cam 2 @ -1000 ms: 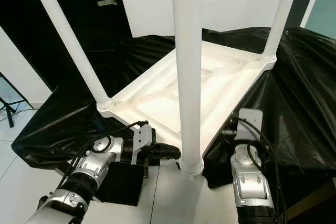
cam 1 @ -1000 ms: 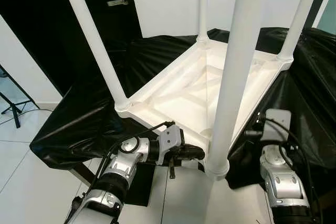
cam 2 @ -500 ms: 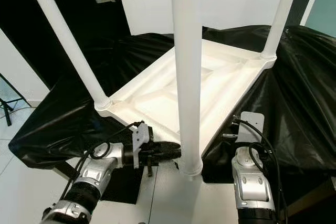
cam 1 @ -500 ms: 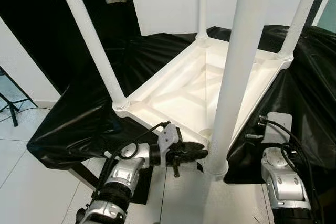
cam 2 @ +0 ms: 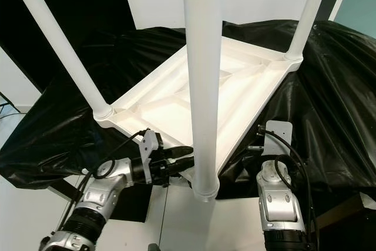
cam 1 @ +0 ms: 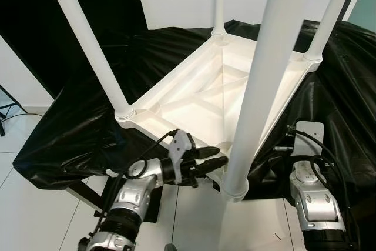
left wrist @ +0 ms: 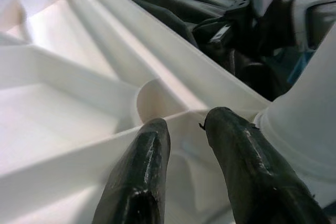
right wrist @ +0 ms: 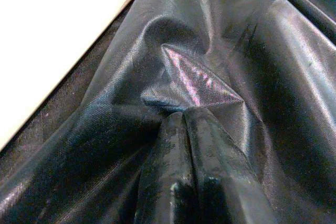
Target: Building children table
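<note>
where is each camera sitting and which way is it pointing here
Left eye and right eye views: on the head, facing forward and down at the upturned white table on black sheeting; both silver arms show.
Left wrist view: looks along the left gripper at the table's ribbed underside beside the near leg.
Right wrist view: looks along the right gripper, pressed into the sheeting.
Shared: both eyes and the left wrist see the table and near leg.

Upturned white table (cam 1: 200,95) on black sheet (cam 1: 76,133)

Bright, even light; sheen on black sheet (right wrist: 199,82); sharp focus
</note>
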`<state>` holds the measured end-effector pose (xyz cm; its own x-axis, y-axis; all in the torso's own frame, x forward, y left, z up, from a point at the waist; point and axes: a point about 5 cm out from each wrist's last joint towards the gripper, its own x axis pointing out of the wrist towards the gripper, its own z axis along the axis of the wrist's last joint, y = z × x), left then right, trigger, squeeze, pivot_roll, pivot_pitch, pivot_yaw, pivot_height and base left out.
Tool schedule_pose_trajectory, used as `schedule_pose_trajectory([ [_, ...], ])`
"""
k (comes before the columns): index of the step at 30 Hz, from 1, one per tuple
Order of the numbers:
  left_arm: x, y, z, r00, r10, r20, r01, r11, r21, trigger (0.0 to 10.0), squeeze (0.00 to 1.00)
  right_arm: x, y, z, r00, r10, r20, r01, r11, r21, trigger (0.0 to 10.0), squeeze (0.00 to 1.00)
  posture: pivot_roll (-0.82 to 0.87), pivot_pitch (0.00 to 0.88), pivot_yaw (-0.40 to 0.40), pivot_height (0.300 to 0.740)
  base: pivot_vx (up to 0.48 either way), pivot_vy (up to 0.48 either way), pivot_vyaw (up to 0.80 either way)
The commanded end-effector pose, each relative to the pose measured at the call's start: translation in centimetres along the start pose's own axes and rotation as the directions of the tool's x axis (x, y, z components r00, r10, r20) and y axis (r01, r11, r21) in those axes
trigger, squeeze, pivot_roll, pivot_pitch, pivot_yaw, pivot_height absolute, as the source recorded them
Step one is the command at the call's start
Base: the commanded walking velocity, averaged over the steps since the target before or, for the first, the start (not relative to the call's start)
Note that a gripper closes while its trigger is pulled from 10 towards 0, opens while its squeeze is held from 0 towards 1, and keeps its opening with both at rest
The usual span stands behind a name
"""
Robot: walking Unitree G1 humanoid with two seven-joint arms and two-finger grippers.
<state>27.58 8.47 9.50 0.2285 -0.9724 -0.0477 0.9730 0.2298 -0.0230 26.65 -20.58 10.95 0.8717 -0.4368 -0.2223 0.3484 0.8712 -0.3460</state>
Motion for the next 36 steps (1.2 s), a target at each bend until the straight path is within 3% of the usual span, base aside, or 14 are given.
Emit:
schedule_pose_trajectory([
  [1,-0.4,-0.7,0.4,0.98,-0.197,-0.001,0.197,0.98,0.005,10.0,0.0,-0.1,0.3,-0.7,0.999,0.014,-0.031,-0.014,1.0,-0.012,10.0,0.0,-0.09,0.0,0.09,0.74,0.0,0.0,0.0],
  [8,-1.1,-0.1,1.3,0.985,-0.166,0.047,0.165,0.986,0.035,10.0,0.0,-0.3,0.2,0.6,0.999,0.004,0.053,-0.004,1.0,0.007,10.0,0.0,-0.09,0.0,0.092,0.74,0.0,0.0,0.0],
  [9,-1.2,0.3,1.4,0.99,-0.132,0.043,0.13,0.99,0.045,10.0,0.0,-0.5,0.2,1.3,0.995,0.0,0.102,0.0,1.0,0.007,10.0,0.0,-0.09,0.0,0.091,0.74,0.0,0.0,0.0],
  [14,-1.4,1.3,0.8,0.999,-0.026,-0.045,0.029,0.997,0.074,10.0,0.0,-0.7,0.3,2.9,0.979,0.005,0.202,0.002,0.999,-0.034,10.0,0.0,-0.09,0.0,0.089,0.74,0.0,0.0,0.0],
  [21,-1.4,1.2,0.5,0.998,-0.003,-0.07,0.008,0.997,0.076,10.0,0.0,-0.5,-0.2,4.5,0.958,-0.007,0.287,0.037,0.994,-0.099,10.0,0.0,-0.08,0.0,0.081,0.74,0.0,0.0,0.0],
  [27,-1.3,1.1,0.4,0.998,-0.002,-0.065,0.006,0.998,0.07,10.0,0.0,0.7,-0.1,3.6,0.964,-0.004,0.264,0.039,0.991,-0.126,10.0,0.0,-0.08,0.0,0.079,0.74,0.0,0.0,0.0],
  [29,-1.1,1.0,0.2,0.998,-0.002,-0.062,0.007,0.998,0.069,10.0,0.0,2.1,0.4,2.8,0.97,0.025,0.242,0.012,0.989,-0.15,10.0,0.0,-0.07,0.0,0.073,0.74,0.0,0.0,0.0],
  [36,-0.9,0.8,0.1,0.999,0.018,-0.049,-0.015,0.997,0.071,10.0,0.0,4.4,1.5,2.5,0.973,0.103,0.208,-0.075,0.987,-0.14,10.0,0.0,-0.05,0.0,0.063,0.74,0.0,0.0,0.0],
])
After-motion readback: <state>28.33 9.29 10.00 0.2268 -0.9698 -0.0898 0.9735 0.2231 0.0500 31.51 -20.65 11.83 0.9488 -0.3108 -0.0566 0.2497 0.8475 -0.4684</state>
